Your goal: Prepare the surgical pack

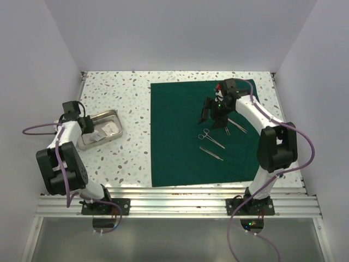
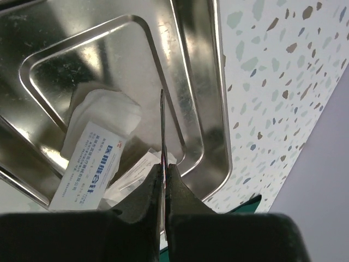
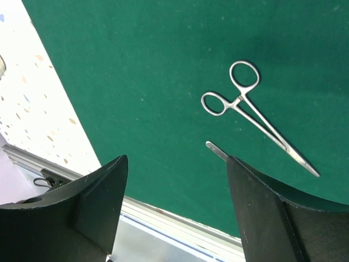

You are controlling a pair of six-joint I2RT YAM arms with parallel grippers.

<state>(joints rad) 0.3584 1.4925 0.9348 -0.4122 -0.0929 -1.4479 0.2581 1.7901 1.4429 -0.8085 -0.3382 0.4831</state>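
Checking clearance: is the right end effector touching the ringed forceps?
Apart. Right wrist view: green drape shows between the right end effector and the forceps.

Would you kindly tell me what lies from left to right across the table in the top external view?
Steel tray → green drape, bare left part → ring-handled forceps → slim instrument farther right on the drape.

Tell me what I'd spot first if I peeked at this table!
You'd see the big dark green drape covering the right side of the speckled table, with shiny steel instruments lying on it near the open right gripper. On the left, the left gripper pinches a thin metal strip over a steel tray holding white packets.
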